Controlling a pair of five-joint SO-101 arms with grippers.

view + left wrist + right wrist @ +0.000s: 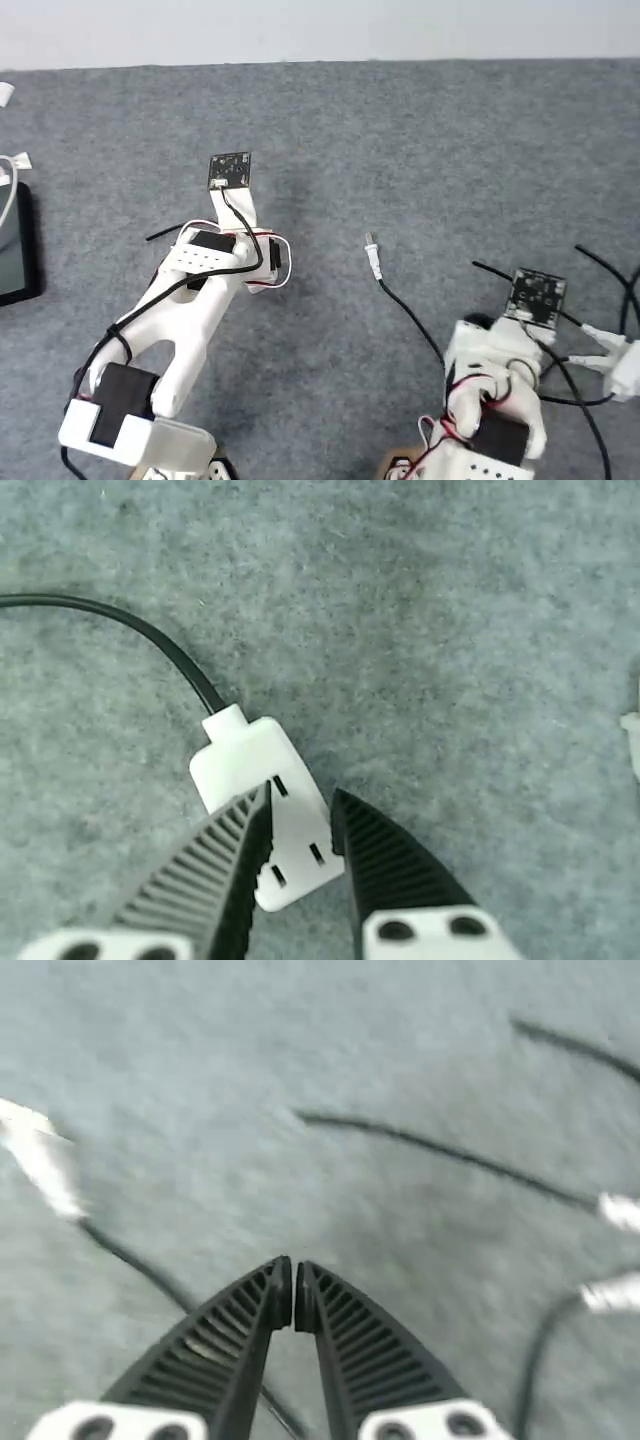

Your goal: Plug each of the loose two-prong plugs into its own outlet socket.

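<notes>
From above, the grey felt-like table (400,130) carries two white arms. The left arm (170,330) slants up from the near-left corner with its wrist bent down over the mat, and the right arm (495,390) sits folded low at the near-right. One slim white two-prong plug (373,257) lies loose between them, nearer the right arm, and its thin black cord (410,315) trails back towards that arm's base. A second white connector (625,368) lies at the right edge, and a flat black device (15,245) lies at the left edge. At the left wrist, the left gripper (300,796) is parted, and its two black ribbed fingers (215,880) hang just over one white plastic outlet socket block (245,760). The block is wider than the gap, lies tilted on the mat and shows three slots, and a black lead (150,635) runs from its far end. At the right wrist, the right gripper (293,1285) is clenched tip to tip on nothing above bare mat. One white piece (40,1160) lies well off to one side and two more white pieces (622,1210) lie to the other, each on a dark cord; whether they are plugs or sockets I cannot tell.
</notes>
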